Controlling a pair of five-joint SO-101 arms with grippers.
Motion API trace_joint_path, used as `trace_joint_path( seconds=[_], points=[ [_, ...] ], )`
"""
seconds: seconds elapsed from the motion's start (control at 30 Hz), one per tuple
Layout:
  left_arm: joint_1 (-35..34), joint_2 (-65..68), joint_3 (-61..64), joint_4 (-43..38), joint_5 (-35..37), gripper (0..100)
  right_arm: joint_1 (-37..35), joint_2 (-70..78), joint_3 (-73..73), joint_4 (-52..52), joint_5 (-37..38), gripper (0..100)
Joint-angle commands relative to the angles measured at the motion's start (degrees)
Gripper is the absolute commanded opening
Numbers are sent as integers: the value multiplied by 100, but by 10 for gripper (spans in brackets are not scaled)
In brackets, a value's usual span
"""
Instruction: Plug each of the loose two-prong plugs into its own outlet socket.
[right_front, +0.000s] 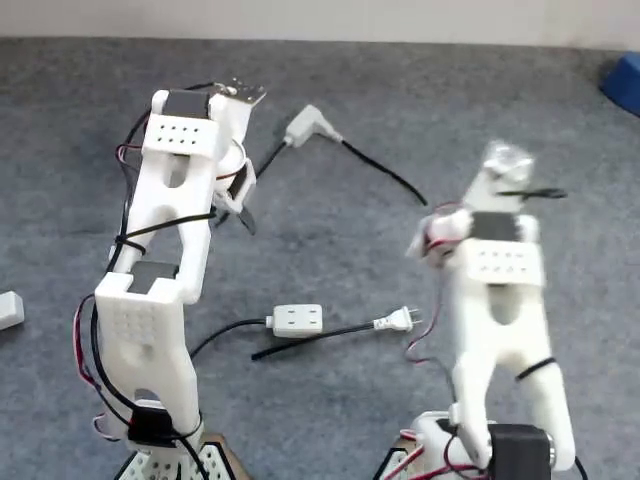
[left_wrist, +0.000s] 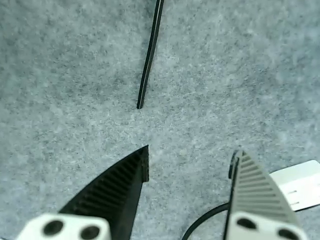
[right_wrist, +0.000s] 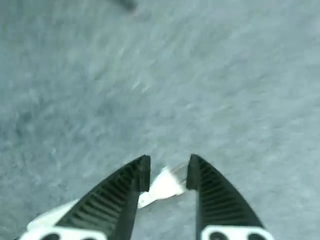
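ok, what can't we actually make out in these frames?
- Right gripper: blurred in the right wrist and high views; small white object at its tip unidentifiable, grip unclear.
- White rectangular outlet block: left wrist view, cut off by the frame edge and the left gripper; sockets only partly seen.
- White boxy object: high view, cut off by the frame edge.
- Blue object: high view, corner only.

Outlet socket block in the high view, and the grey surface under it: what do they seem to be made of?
The outlet socket block looks like white moulded plastic with a smooth finish, judging by its even colour and rounded corners. The table surface looks like grey felt or short-pile carpet. It is matte, with a mottled, fibrous texture, but I cannot tell which of the two it is.
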Motion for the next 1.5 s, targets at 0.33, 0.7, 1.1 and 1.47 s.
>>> trace_joint_path(
  seconds=[0.33,0.7,1.1,1.47],
  points=[
    [-312,-356,4,-35,-114,270,-505,-259,532,268,-2356,152],
    [-303,-347,4,-70,-114,270,-1235,-242,1103,-22,-3789,262],
    [-233,-347,4,-97,-105,270,-1244,-207,1789,-1402,-5011,260],
    [-259,-347,66,-158,-97,270,-1103,-171,1965,-1974,-4993,259]
  ],
)
